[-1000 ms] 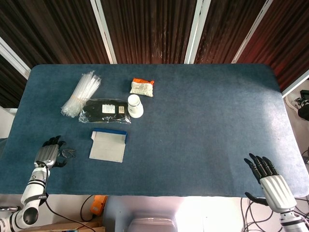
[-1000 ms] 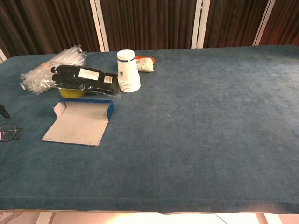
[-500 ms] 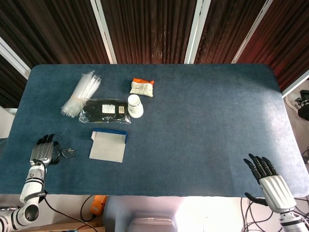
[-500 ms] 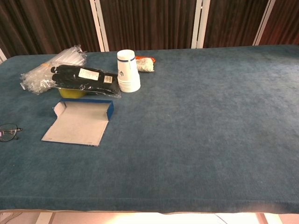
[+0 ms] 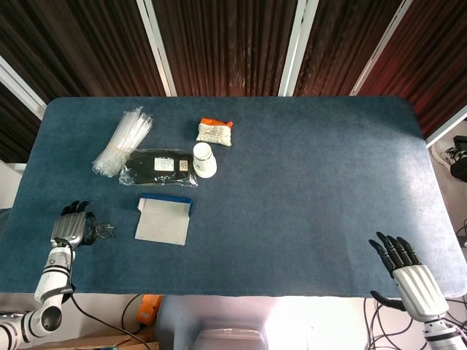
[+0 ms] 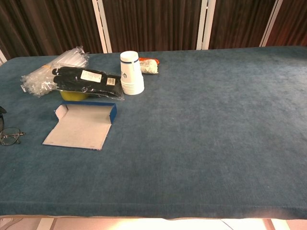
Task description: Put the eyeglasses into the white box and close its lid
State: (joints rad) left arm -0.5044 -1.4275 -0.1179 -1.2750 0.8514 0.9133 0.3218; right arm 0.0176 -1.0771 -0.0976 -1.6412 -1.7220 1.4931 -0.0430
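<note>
The eyeglasses (image 5: pixel 104 232) lie flat on the blue table near its front left corner; the chest view cuts them off at its left edge (image 6: pixel 10 137). My left hand (image 5: pixel 71 227) rests just left of them with its fingers apart, fingertips next to the frame; I cannot tell whether they touch. The white box (image 5: pixel 163 219) lies open to the right of the glasses, its blue-edged tray at the far side and its lid flat toward me (image 6: pixel 80 127). My right hand (image 5: pixel 408 275) hangs open at the front right, holding nothing.
Behind the box lie a black packet (image 5: pixel 157 167) over something yellow (image 6: pixel 73 95), a stack of paper cups (image 6: pixel 131 73), a bundle of clear straws (image 5: pixel 122 140) and a small white-and-orange pack (image 5: pixel 214 132). The table's front edge (image 6: pixel 153 211) runs close below.
My left hand pulled back to the left off the glasses, then shifted slightly right toward them again. The glasses stayed on the table. The right hand has not moved.
</note>
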